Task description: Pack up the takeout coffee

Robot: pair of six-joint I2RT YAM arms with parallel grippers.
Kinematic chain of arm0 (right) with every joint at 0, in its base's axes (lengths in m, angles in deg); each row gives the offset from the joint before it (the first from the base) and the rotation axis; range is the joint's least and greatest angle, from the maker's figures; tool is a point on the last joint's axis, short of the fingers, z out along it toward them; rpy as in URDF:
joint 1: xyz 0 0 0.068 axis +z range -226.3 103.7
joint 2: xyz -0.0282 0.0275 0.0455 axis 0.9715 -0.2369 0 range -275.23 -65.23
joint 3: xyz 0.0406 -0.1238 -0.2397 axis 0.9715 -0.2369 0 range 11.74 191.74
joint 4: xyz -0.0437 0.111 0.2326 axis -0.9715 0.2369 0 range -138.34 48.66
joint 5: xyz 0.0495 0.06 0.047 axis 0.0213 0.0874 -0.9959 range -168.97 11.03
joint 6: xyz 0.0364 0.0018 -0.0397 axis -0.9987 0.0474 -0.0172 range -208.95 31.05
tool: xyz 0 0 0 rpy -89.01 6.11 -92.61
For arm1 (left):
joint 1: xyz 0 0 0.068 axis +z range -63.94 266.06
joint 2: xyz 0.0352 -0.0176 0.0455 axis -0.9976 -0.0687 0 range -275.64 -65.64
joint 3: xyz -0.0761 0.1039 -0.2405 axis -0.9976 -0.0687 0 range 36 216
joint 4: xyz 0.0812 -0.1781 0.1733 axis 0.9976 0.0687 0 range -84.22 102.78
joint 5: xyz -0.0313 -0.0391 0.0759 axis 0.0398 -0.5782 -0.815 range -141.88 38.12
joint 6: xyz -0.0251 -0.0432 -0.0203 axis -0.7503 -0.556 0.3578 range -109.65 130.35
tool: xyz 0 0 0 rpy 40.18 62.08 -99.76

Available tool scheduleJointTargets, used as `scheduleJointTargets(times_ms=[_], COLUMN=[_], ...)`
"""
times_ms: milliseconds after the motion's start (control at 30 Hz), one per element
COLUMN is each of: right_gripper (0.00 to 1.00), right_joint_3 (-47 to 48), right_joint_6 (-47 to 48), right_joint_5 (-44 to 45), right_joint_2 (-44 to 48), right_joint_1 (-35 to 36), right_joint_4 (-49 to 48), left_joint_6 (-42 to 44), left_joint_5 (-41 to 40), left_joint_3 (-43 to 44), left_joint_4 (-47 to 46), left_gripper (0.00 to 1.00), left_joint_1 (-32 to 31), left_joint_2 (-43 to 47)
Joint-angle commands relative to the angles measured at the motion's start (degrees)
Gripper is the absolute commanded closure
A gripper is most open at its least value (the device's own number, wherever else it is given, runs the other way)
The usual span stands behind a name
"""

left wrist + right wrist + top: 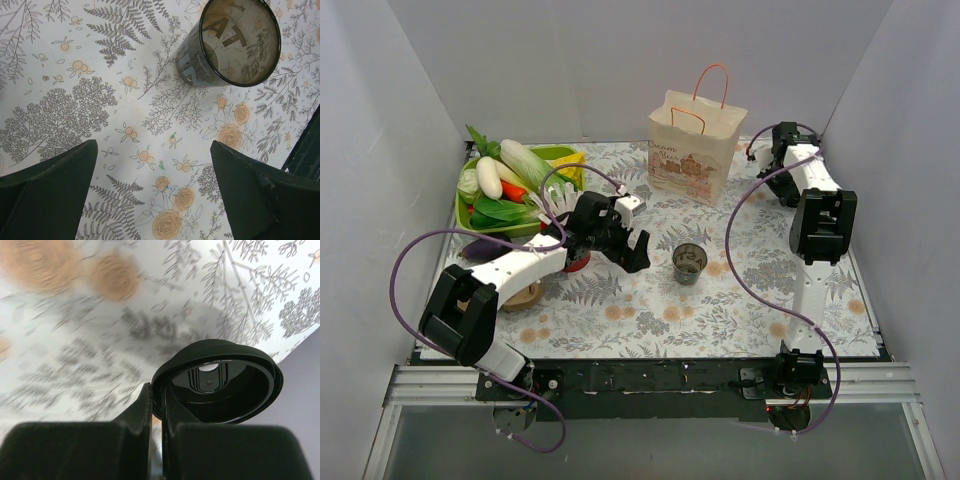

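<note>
**Lid in my right pincer, cup waiting uncapped**

Nearest me, my left pincer [150,195] hangs over the desk [620,320] with its jaws spread wide and nothing between them. Just beyond it, on the flowered cloth at mid-desk, stands the dark cup [235,45]. It is upright, lettered on its side, and has no lid on. The left pincer is near it but not touching.

Farther off, at the far right of the desk by the wall, my right pincer [157,395] is clamped on the rim of the round black lid [220,380]. I see the lid's underside, clear of the cloth. The desk behind it is blurred in that view.

At the back stands the paper bag [695,145], upright, handles up, well apart from the cup.

So the coffee is in two parts: the cup on the desk and the lid in my grip. I see no capped cup anywhere. I judge this to be the capping step. Next I should carry the lid over to the cup, level it above the rim and press it home, perhaps with my left pincer steadying the cup. Only then does the cup go into the bag.
</note>
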Motion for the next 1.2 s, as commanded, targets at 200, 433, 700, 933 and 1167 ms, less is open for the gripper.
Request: scheduleJointTargets(times_ms=[200,433,700,933,1167], right_gripper=[0.99,0.99,0.99,0.99,0.99], right_joint_3=[-7.1,-13.5,-23.2,-23.3,-22.9], right_joint_6=[-5.4,4.3,4.1,4.1,3.7], right_joint_5=[-36.4,-67.4,-78.5,-79.2,-78.5], right_joint_2=[25.7,37.2,42.8,42.9,42.7], right_joint_1=[2.3,2.6,13.3,21.4,23.1], right_joint_4=[16.1,22.4,22.4,22.4,22.4], left_joint_6=[24.3,43.6,57.0,73.9,87.1], left_joint_5=[5.7,18.5,25.3,30.6,27.7], left_joint_3=[-1.1,6.0,16.2,18.9,21.5], left_joint_4=[-8.4,-7.7,-5.5,4.4,17.1], left_gripper=[0.02,0.04,0.07,0.07,0.16], left_joint_1=[0.1,-0.1,-1.4,-2.8,-4.3], left_joint_2=[13.5,12.5,4.9,4.7,2.9])
